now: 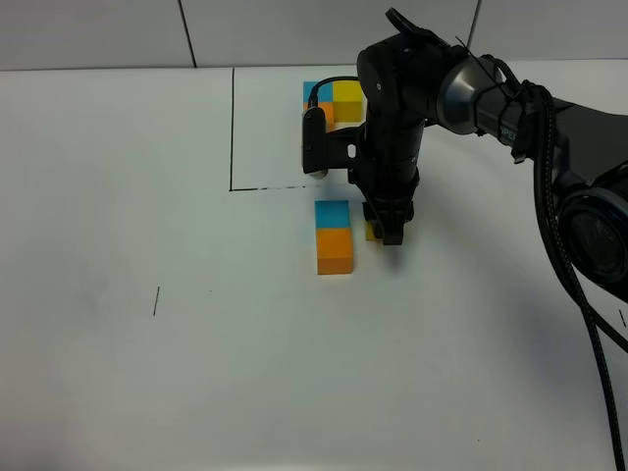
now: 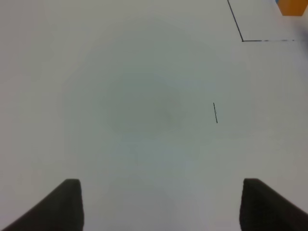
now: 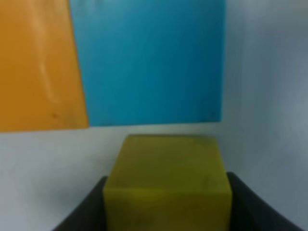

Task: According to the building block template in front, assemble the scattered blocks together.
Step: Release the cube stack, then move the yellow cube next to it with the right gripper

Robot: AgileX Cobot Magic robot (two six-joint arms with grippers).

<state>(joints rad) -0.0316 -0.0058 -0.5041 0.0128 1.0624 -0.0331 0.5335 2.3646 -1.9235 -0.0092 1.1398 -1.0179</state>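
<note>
White table (image 1: 118,392), unlabelled yellow cube (image 3: 166,185) between right pincer (image 1: 390,233) fingers.

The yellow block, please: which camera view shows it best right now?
The right wrist view: the yellow block fills the lower middle, held between the right gripper's dark fingers. In the exterior high view only a yellow sliver shows beside the gripper. The left wrist view does not show it.
</note>
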